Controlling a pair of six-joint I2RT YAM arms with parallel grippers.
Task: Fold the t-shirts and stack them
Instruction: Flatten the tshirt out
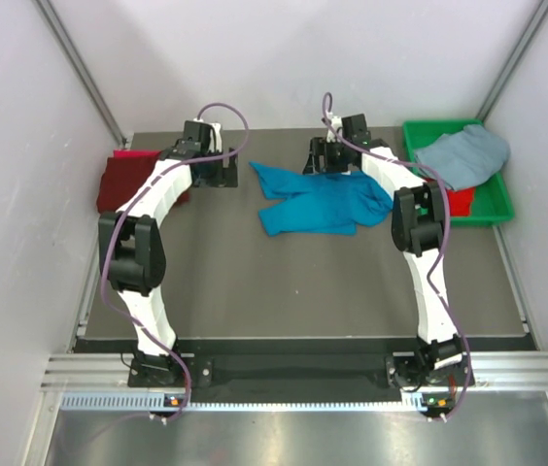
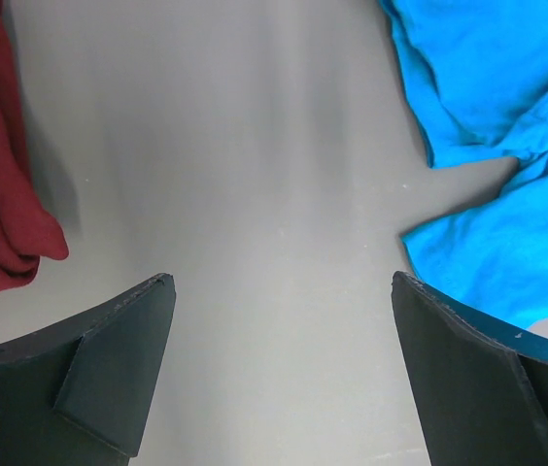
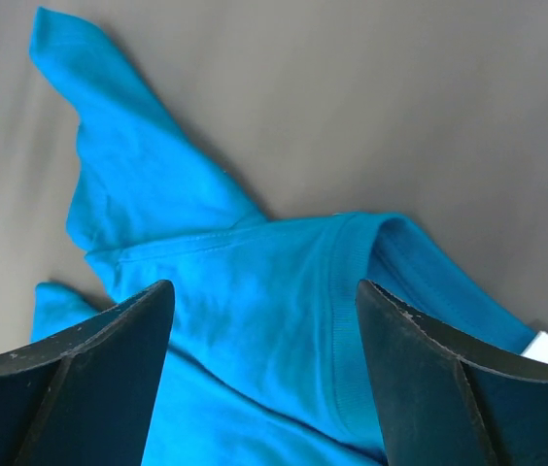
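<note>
Turquoise t-shirt [image 1: 318, 202] crumpled at mid bench [image 1: 284, 282], my right jaws spread wide over its cloth; my left jaws spread above bare bench between it and the maroon t-shirt [image 1: 119, 180] at far left; grey-blue t-shirt [image 1: 463, 155] heaped in green bin [image 1: 439, 124], far right

3 pale walls [image 1: 284, 58] enclose a dark grey table [image 1: 284, 291], fronted by a ribbed aluminium rail [image 1: 517, 369].

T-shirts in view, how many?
5: turquoise shirt at centre, maroon shirt far left with a bright red one under it, grey-blue shirt atop the green bin, red shirt beneath it. Others may be hidden below.
</note>
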